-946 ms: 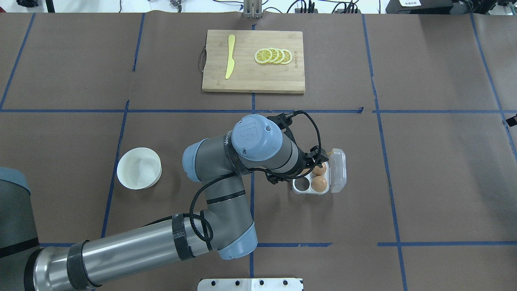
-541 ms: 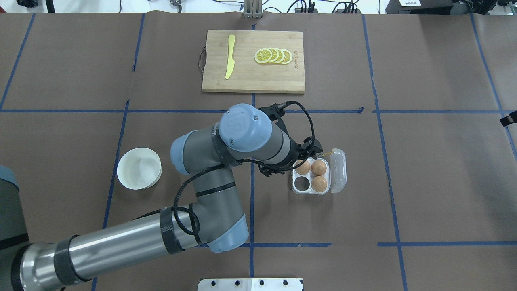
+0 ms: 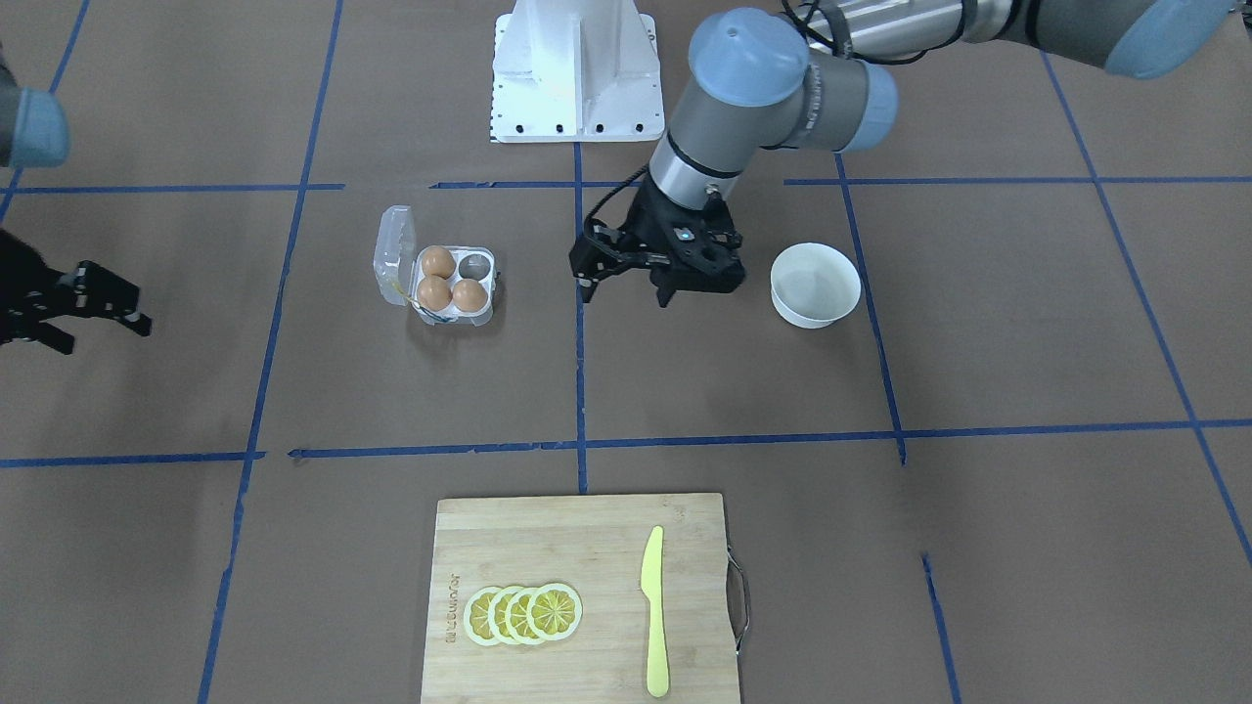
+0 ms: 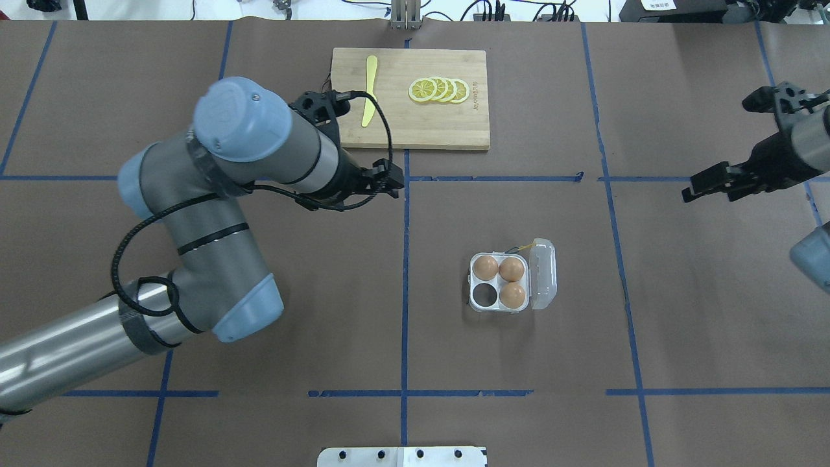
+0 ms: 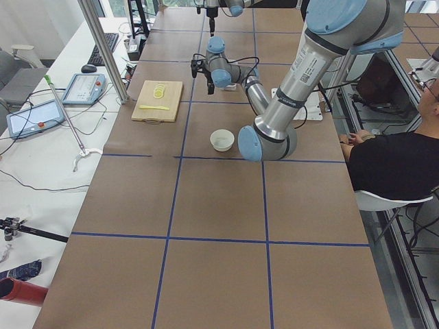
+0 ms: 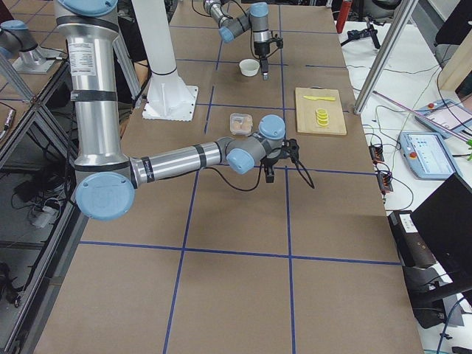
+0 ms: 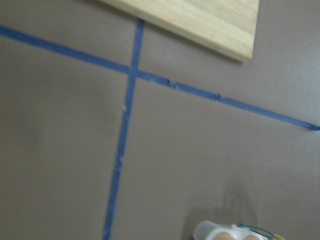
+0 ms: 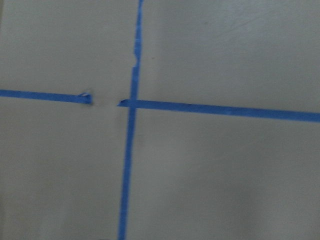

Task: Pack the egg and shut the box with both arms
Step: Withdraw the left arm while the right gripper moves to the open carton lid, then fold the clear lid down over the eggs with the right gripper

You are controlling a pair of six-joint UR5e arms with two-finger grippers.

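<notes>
The clear egg carton (image 4: 476,279) stands right of the table's centre with its lid (image 4: 543,272) open to the right. It also shows in the front view (image 3: 487,256). Three brown eggs (image 4: 511,268) fill three cells and one cell (image 4: 484,296) is empty. My left gripper (image 4: 389,181) is open and empty, raised well left of and behind the carton, by the board's near edge; in the front view (image 3: 629,288) it hangs between carton and bowl. My right gripper (image 4: 713,149) is open and empty, far right of the carton.
A wooden cutting board (image 4: 454,130) with lemon slices (image 4: 439,90) and a yellow knife (image 4: 369,97) lies at the far middle. A white bowl (image 3: 815,284) sits left of the carton, under my left arm in the overhead view. The white base block (image 4: 402,456) is at the near edge.
My left gripper pulled away from the carton, up and to the far left, leaving three eggs in it. My right gripper came into view at the right.
</notes>
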